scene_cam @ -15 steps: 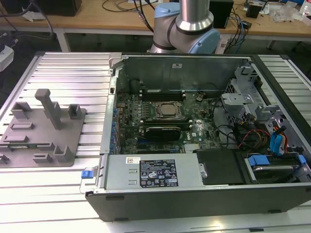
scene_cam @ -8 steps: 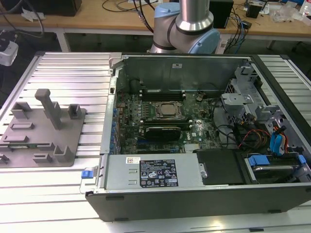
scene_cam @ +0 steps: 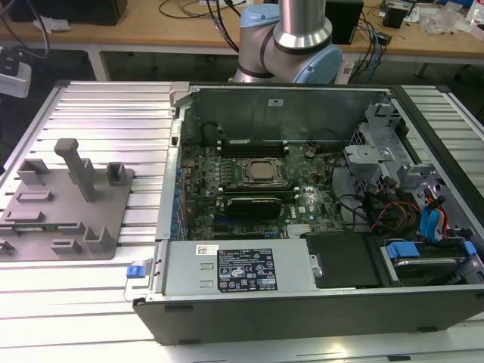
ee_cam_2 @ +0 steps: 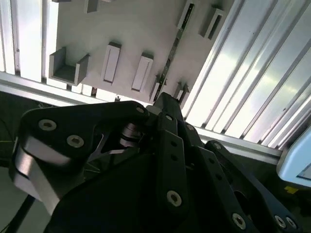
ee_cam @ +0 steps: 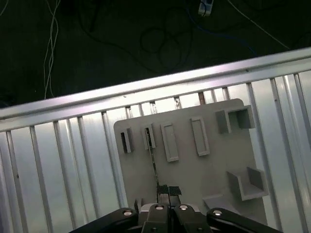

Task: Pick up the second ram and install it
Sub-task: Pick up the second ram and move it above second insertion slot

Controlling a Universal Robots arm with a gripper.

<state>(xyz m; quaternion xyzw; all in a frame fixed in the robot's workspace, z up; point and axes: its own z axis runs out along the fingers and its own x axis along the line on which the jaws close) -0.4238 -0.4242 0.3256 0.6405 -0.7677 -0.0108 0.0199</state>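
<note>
Now | tool over grey tray, grip shut, empty | second ram in tray | ribbed metal tbl, cabled floor

The grey tray runs off the exterior view's left edge, the arm off its top. In the first wrist view the gripper (itself cropped by the frame) hides one end of the second ram.

Grey tray, dark-green second ram, silver ribbed table — black case.
</note>
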